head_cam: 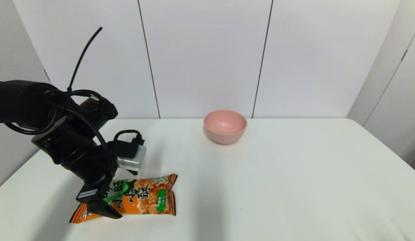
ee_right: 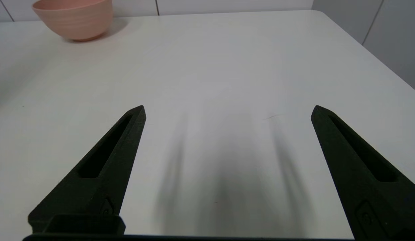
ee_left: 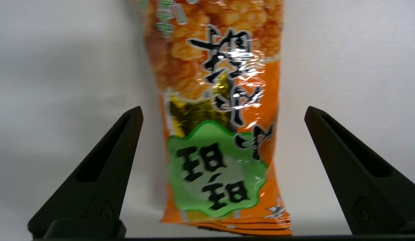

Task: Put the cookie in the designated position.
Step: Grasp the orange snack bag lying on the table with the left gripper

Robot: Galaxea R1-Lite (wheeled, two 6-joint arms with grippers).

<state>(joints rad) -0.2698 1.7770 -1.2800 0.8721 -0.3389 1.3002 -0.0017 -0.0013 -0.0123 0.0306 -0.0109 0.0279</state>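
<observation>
Well short of the bowl (head_cam: 224, 126), toward our left side, the cookie (head_cam: 140, 198) lies flat on the table (head_cam: 294, 187). We judge it light, crinkly and slippery — its crackers fragile, so a gentle pinch across the narrow middle suits. The left gripper (ee_left: 224, 113) hangs over it, fingers spread either side, not touching (the head view and its wrist view show this). The right gripper (ee_right: 227, 110) — unseen from the head — hovers spread over bare table.

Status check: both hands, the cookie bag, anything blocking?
Left hand open, straddling cookie bag flat on table. Right hand open, idle. Pink bowl far off; nothing blocking.
</observation>
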